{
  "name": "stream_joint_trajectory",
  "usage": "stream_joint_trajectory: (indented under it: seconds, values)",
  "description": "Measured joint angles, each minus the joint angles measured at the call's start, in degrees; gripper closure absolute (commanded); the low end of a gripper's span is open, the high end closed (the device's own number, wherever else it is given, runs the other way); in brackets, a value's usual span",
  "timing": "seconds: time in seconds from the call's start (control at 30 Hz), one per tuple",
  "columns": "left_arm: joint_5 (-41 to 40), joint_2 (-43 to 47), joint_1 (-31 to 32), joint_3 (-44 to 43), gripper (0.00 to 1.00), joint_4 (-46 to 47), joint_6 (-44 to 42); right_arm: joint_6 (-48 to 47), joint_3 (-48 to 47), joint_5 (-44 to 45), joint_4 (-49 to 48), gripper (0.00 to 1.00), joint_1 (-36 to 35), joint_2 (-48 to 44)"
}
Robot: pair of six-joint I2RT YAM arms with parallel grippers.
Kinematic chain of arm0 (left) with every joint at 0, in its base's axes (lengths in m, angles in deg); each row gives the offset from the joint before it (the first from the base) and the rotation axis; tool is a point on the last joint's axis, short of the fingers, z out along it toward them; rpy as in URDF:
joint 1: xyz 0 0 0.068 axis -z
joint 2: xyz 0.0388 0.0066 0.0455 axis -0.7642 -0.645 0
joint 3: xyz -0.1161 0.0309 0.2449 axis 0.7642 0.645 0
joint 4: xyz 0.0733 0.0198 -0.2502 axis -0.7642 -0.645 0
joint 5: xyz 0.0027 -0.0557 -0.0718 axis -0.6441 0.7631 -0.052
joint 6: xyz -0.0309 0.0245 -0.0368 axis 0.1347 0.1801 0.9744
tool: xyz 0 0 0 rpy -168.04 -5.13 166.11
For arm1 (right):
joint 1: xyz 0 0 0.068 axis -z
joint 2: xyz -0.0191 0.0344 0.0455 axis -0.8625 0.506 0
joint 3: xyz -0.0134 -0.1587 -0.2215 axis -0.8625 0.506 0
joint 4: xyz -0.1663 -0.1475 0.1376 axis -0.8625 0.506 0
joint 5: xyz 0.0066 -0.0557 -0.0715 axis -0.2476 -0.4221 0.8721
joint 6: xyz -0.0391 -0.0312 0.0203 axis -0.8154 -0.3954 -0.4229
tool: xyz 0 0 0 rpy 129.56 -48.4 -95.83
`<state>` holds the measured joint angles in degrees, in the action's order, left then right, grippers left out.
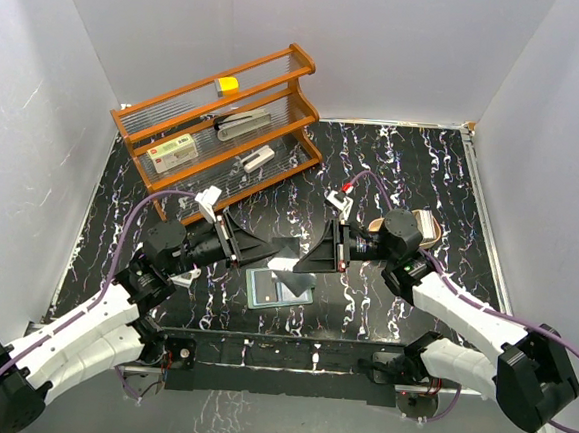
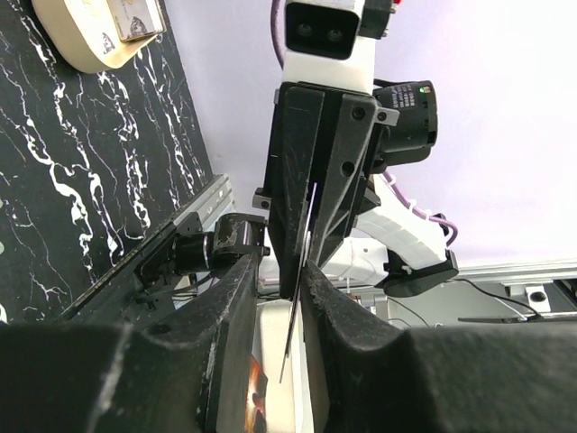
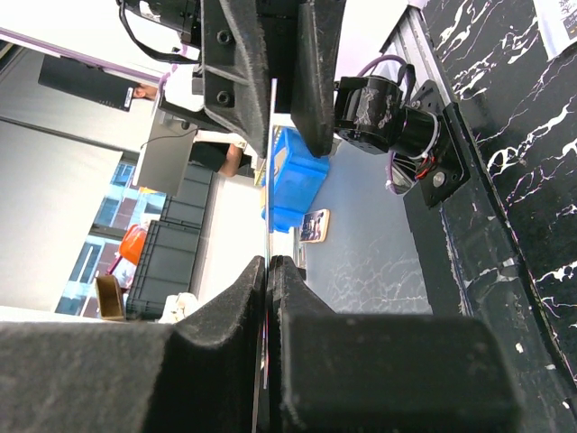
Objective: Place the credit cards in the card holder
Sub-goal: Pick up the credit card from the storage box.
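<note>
On the black marbled table (image 1: 413, 176) the holder (image 1: 264, 290) lies open near the front edge, under both pincers. The right pincer (image 1: 311, 261) is clenched on a card (image 1: 284, 265), held in the air above the holder. The left pincer (image 1: 267, 250) faces it, fingers loosely apart on either side of the same card.

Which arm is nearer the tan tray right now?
Right. Its wrist sits right beside the tray, with the right pincer reaching away toward mid-table, shut on a card. The left pincer meets it there from the other side, farther from the tray.
</note>
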<state>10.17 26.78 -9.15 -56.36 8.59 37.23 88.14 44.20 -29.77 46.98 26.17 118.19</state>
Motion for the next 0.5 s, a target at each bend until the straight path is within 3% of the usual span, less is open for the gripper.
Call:
stream_joint_trajectory:
  seconds: [0.17,0.5]
  values:
    - [0.02,-0.96,0.0,0.0,1.0,0.42,0.52,0.0,0.33,-0.02,-0.02,1.0,0.02,-0.07]
    - [-0.87,0.5,0.33,-0.15,1.0,-2.21,-1.22,-0.59,1.44,0.09,0.96,0.96,-0.07,-0.07]
